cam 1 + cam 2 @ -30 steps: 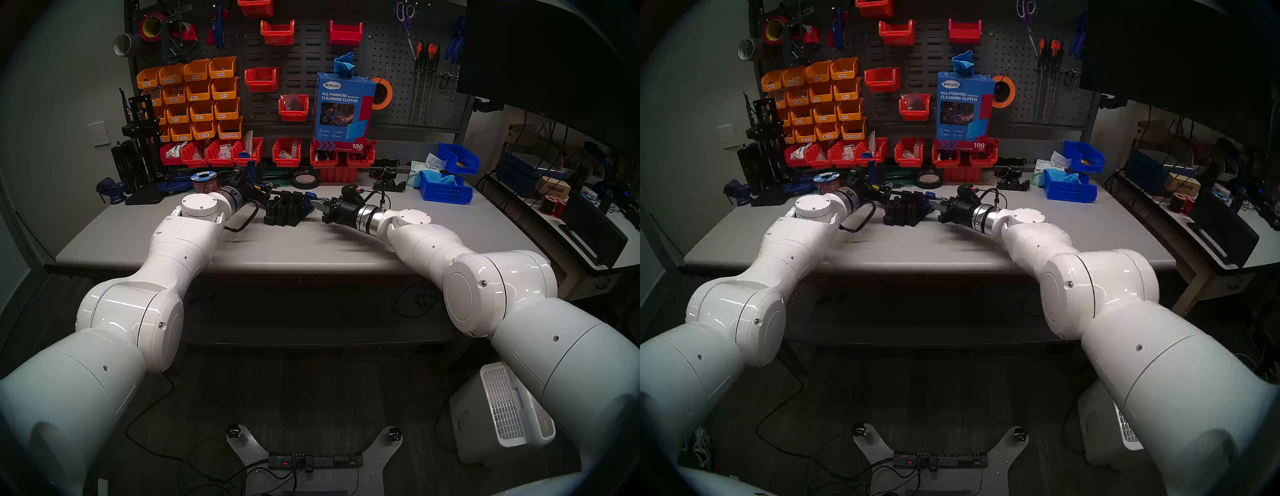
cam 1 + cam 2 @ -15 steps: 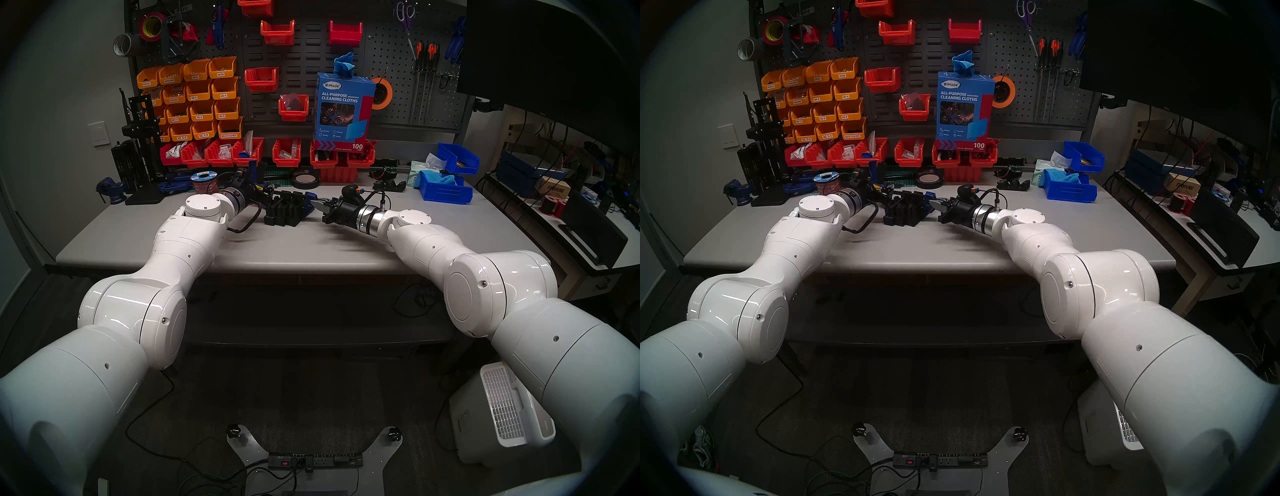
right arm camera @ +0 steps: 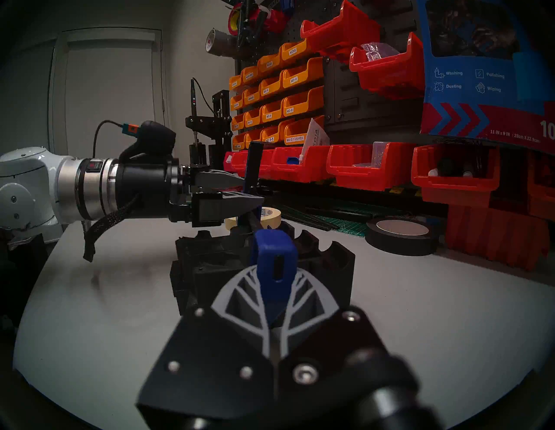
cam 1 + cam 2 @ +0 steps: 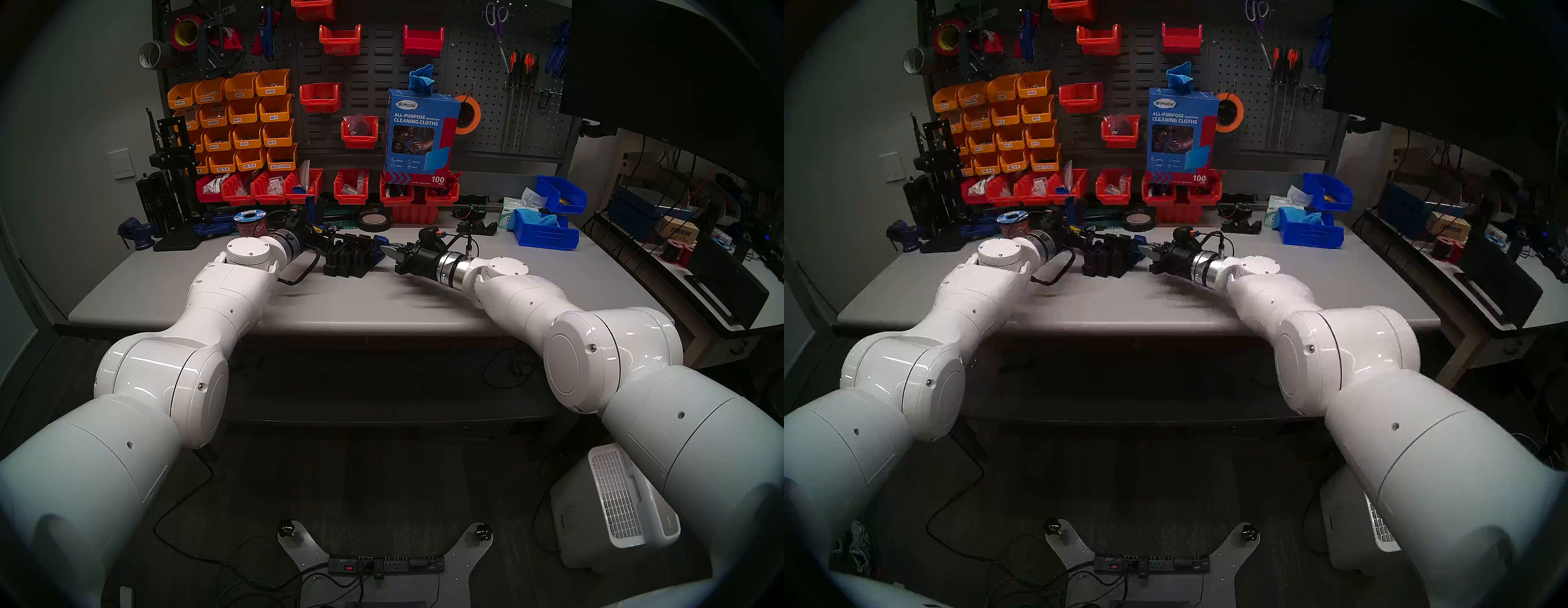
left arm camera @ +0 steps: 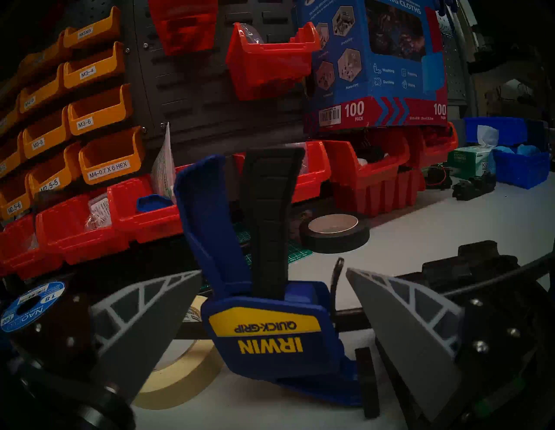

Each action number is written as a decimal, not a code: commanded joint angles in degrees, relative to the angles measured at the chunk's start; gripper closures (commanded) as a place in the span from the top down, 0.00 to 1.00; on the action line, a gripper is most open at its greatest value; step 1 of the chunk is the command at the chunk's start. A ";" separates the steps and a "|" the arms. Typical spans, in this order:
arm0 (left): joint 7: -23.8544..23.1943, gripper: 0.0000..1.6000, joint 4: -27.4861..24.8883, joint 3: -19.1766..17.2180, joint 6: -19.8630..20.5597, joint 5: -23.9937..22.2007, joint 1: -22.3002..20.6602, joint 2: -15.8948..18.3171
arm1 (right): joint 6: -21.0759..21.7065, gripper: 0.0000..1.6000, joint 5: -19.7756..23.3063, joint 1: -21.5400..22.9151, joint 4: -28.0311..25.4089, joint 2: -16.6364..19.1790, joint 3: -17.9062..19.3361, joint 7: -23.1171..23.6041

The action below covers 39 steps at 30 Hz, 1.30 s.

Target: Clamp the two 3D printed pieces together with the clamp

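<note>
Grey and cluttered along its far edge, the table [image 4: 382, 305] stood before a pegboard hung with orange bins [image 4: 237, 123] and red bins [image 4: 263, 187]. Near the middle of the table, toward the far edge, the two 3D printed pieces [image 4: 350, 257] sat together as a black block of chunky teeth, with the clamp [image 5: 264, 327] set across them. Its blue end piece [image 3: 274, 261] rose above the pieces on the right side, and the right gripper [image 3: 274, 303] was clenched on that blue end, its ribbed fingers [image 3: 240, 297] pressed against either flank. The clamp's trigger body, with the yellow IRWIN label upside down in the left wrist view, lay at the left side of the pieces, handle and black trigger pointing up. The left gripper [image 5: 273, 336] held level with its jaws spread wide on either side of that body; whether the fingers [image 5: 144, 324] touched it I could not tell. A black tape roll [image 5: 335, 232] lay flat behind the clamp, and a cream tape roll [image 5: 180, 375] lay beside the trigger body.
</note>
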 commanded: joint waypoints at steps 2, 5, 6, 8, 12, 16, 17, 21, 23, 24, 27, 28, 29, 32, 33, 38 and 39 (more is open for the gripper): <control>-0.23 1.00 -0.66 -0.19 -1.38 0.17 -4.21 0.77 | -0.22 0.00 0.15 2.32 -1.76 0.06 0.17 -0.01; -0.39 1.00 -0.39 -0.20 -1.50 0.23 -4.53 0.92 | -0.23 0.00 0.15 2.32 -1.75 0.06 0.17 0.00; -0.43 1.00 -0.32 -0.20 -1.51 0.24 -4.65 0.95 | -0.23 0.00 0.15 2.32 -1.75 0.06 0.17 0.01; -0.50 1.00 -0.16 -0.19 -1.55 0.29 -4.85 0.96 | -0.24 0.00 0.15 2.32 -1.74 0.06 0.18 0.02; -0.56 1.00 0.25 -0.17 -1.67 0.40 -5.18 0.90 | -0.24 0.00 0.16 2.31 -1.74 0.06 0.18 0.03; -0.63 1.00 0.67 -0.16 -1.83 0.49 -5.45 0.80 | -0.24 0.00 0.16 2.32 -1.74 0.06 0.18 0.05; -0.63 1.00 0.77 -0.16 -1.87 0.51 -5.49 0.77 | -0.24 0.00 0.16 2.32 -1.74 0.06 0.18 0.05; -0.65 1.00 1.05 -0.14 -1.96 0.57 -5.64 0.69 | -0.25 0.00 0.16 2.32 -1.74 0.05 0.19 0.06; -0.65 1.00 1.25 -0.13 -2.04 0.61 -5.72 0.61 | -0.25 0.00 0.17 2.32 -1.74 0.05 0.19 0.07; -0.64 1.00 1.36 -0.13 -2.09 0.62 -5.75 0.56 | -0.25 0.00 0.17 2.32 -1.74 0.05 0.19 0.07; -0.59 1.00 1.64 -0.13 -2.22 0.64 -5.85 0.46 | -0.25 0.00 0.17 2.32 -1.74 0.05 0.19 0.07; -0.57 1.00 1.70 -0.12 -2.25 0.65 -5.88 0.41 | -0.25 0.00 0.17 2.32 -1.74 0.05 0.19 0.07; -0.54 1.00 1.79 -0.11 -2.30 0.66 -5.93 0.35 | -0.25 0.00 0.17 2.32 -1.74 0.05 0.19 0.07; -0.46 1.00 2.02 -0.11 -2.41 0.68 -6.06 0.20 | -0.25 0.00 0.17 2.32 -1.74 0.05 0.19 0.07; -0.41 1.00 2.10 -0.11 -2.44 0.69 -6.06 0.13 | -0.25 0.00 0.17 2.32 -1.74 0.05 0.19 0.07; 0.00 1.00 2.70 -0.21 -2.62 0.65 -6.15 -0.23 | -0.25 0.00 0.17 2.32 -1.74 0.06 0.19 0.07; 0.09 1.00 2.84 -0.27 -2.67 0.61 -6.15 -0.31 | -0.24 0.00 0.17 2.32 -1.74 0.06 0.19 0.07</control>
